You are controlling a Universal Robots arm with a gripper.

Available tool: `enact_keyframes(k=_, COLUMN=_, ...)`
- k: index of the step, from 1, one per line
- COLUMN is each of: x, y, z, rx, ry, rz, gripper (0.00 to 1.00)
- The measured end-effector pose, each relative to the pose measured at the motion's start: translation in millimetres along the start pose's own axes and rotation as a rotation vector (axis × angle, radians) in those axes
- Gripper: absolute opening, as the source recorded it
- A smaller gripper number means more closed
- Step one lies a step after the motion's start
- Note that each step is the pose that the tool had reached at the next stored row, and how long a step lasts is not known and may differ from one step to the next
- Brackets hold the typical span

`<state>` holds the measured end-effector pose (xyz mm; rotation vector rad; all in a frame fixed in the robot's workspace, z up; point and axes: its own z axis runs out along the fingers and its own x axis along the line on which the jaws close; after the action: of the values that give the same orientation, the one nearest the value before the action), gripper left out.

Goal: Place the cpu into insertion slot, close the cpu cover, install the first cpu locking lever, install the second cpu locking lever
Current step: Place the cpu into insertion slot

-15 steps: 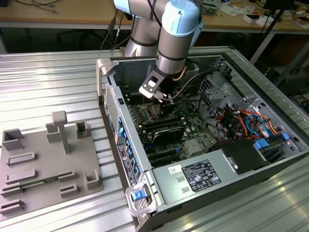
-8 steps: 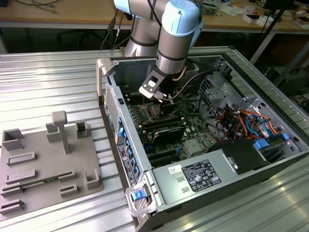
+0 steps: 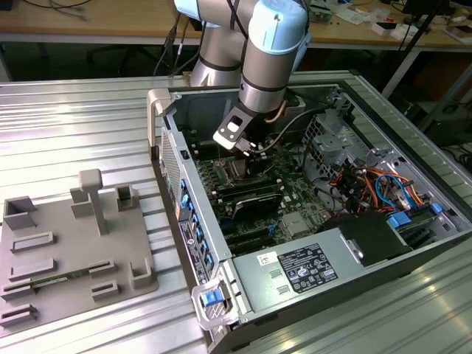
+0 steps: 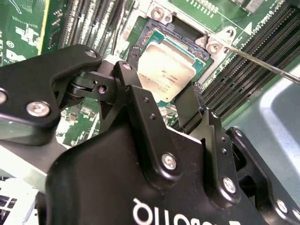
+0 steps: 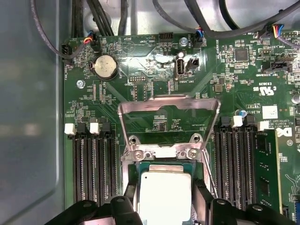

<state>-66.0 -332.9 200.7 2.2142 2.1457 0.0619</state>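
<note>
Open computer case [image 3: 198, 221] holding a green motherboard [image 5: 154, 61]. The cpu [image 5: 165, 199] appears seated in the insertion slot [image 4: 178, 36], with the cpu cover [image 5: 168, 101] raised. The gripper [image 4: 159, 83] straddles the cpu; whether it grips it cannot be told.

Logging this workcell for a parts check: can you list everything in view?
computer case: one, grey, open on the ribbed metal table
motherboard: one, green, inside the case
cpu: one, silvery, at the insertion slot
cpu cover: one, silver, raised open
memory slots: two banks, black, flanking the insertion slot
coin battery: one, silver, on the motherboard
power supply: one, grey, inside the case
cables: several, orange and blue, exterior view's right of the motherboard
fixture tray: one, grey, exterior view's left of the case
arm: one, grey and light blue, reaching into the case
gripper: one, black, over the cpu
</note>
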Motion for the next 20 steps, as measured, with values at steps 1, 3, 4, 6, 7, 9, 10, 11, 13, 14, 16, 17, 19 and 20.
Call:
enact_keyframes(k=1, x=-0.6, y=0.0, z=0.1, rx=-0.0001, ry=0.0002, rz=-0.002, gripper=0.58)
enact_keyframes(k=3, x=-0.6, y=-0.1, z=0.9, rx=-0.0002, ry=0.001, rz=-0.015, gripper=0.58)
enact_keyframes(k=4, x=-0.6, y=-0.1, z=1.0, rx=-0.0002, ry=0.0012, rz=-0.019, gripper=0.58)
enact_keyframes(k=6, x=-0.6, y=-0.1, z=1.5, rx=-0.0006, ry=0.0032, rz=-0.047, gripper=0.58)
enact_keyframes(k=7, x=-0.6, y=-0.2, z=1.7, rx=-0.0006, ry=0.0038, rz=-0.055, gripper=0.58)
enact_keyframes(k=9, x=-0.7, y=-0.4, z=2.1, rx=-0.0008, ry=0.0047, rz=-0.068, gripper=0.58)
enact_keyframes(k=10, x=-0.9, y=-0.6, z=2.2, rx=-0.0009, ry=0.0049, rz=-0.068, gripper=0.58)
enact_keyframes(k=11, x=-1.1, y=-1.1, z=2.2, rx=-0.0009, ry=0.0048, rz=-0.068, gripper=0.58)
enact_keyframes(k=13, x=-1.3, y=-2.7, z=2.2, rx=-0.0007, ry=0.0047, rz=-0.068, gripper=0.58)
enact_keyframes(k=14, x=-1.3, y=-2.9, z=2.2, rx=-0.0007, ry=0.0047, rz=-0.067, gripper=0.58)
enact_keyframes(k=16, x=-1.4, y=-3.0, z=2.3, rx=-0.0007, ry=0.0046, rz=-0.067, gripper=0.58)
enact_keyframes(k=17, x=-1.4, y=-3.0, z=2.4, rx=-0.0007, ry=0.0046, rz=-0.068, gripper=0.58)
enact_keyframes(k=19, x=-1.5, y=-2.9, z=2.6, rx=-0.0006, ry=0.0041, rz=-0.062, gripper=0.58)
enact_keyframes(k=20, x=-1.5, y=-2.7, z=2.8, rx=-0.0006, ry=0.0038, rz=-0.056, gripper=0.58)
